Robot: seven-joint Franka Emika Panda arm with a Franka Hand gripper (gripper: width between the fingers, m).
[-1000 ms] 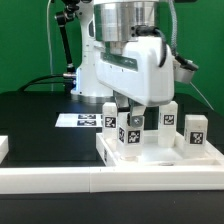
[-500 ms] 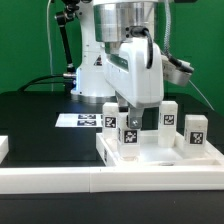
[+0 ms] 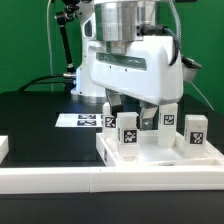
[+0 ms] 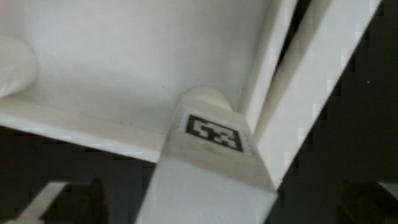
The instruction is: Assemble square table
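the square table top is seen at the front of the black table, on the exterior view's right, lying flat with its raised rim up and its near edge just behind the long white border rail that runs along the front. four small white legs are stood upright on the top, each bearing a black-and-white tag: one leg near the front at the middle, a second leg behind it toward the exterior view's left, a third leg toward the right, and a fourth leg at the far right. the gripper is held low over the top, just above and behind the front leg, with the arm's white body filling the space above. its fingers are seen spread apart, and nothing is gripped between them. the marker board is laid flat on the black table, to the exterior view's left of the top. in the wrist view a tagged leg is shown close up against the top's rim.
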